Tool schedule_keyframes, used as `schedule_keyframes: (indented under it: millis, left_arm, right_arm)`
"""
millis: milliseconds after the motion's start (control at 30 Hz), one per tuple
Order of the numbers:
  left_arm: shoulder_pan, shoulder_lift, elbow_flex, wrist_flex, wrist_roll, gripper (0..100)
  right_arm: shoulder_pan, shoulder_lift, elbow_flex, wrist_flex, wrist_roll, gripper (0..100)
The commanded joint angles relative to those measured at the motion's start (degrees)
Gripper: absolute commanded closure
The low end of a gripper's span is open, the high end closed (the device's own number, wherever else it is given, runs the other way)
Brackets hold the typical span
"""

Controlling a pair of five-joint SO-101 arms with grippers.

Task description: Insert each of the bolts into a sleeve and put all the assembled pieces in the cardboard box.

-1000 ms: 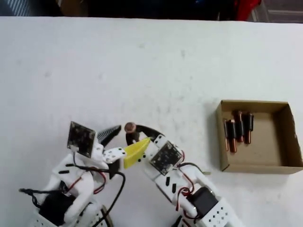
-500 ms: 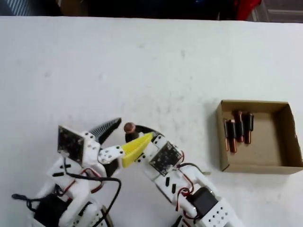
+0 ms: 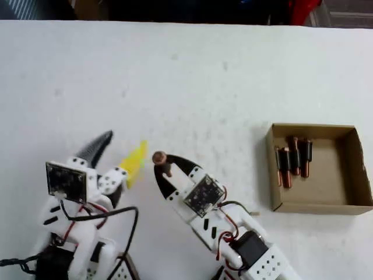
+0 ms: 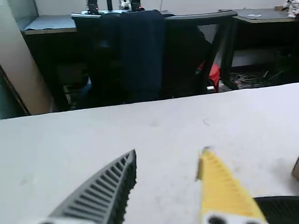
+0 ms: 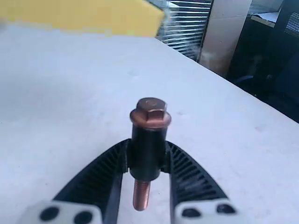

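Between the fingers of the right gripper [image 5: 147, 145], which pinch it from both sides, a black sleeve [image 5: 146, 154] stands upright with a copper bolt [image 5: 150, 112] through it, head on top and shank tip showing below. In the high view this gripper [image 3: 165, 170] is over the white table [image 3: 204, 87]. Beside it the left gripper [image 3: 126, 140] has its grey and yellow jaws spread wide. Well apart, the cardboard box [image 3: 333, 181] holds four assembled pieces [image 3: 294, 157] side by side.

Dark chair [image 4: 154, 51] behind white table [image 3: 186, 76]
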Motion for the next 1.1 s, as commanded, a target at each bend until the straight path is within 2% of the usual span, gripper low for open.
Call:
schedule_keyframes:
  millis: [0,100,233,333,433,667,933,1067]
  left_arm:
    - [-3.38,0.13,-6.51,-1.67,-4.66,98]
    - [-4.44,0.13,-9.05,-1.58,-4.75,94]
    - [-4.44,0.13,-10.02,1.23,-4.84,98]
    - [-4.44,0.13,-12.57,5.54,-4.84,97]
    - [-4.53,0.13,-13.10,6.51,-4.84,98]
    - [-8.31,0.13,-16.09,11.43,-4.40,98]
    - [-10.42,0.13,-15.91,15.82,-4.66,98]
    - [-10.42,0.13,-9.93,19.52,-4.84,98]
  right_arm:
    - [0.66,-0.75,0.35,-1.10,0.79,98.1]
    - [0.66,-0.75,0.35,-1.10,0.79,98.1]
    - [0.66,-0.75,0.35,-1.10,0.79,98.1]
    - [0.66,-0.75,0.35,-1.10,0.79,98.1]
    - [0.66,-0.75,0.35,-1.10,0.79,98.1]
    - [3.12,-0.75,0.35,-1.19,0.79,98.1]
    - [4.35,-0.75,0.35,-1.19,0.79,98.1]
    - [4.44,-0.75,0.35,-1.19,0.88,98.1]
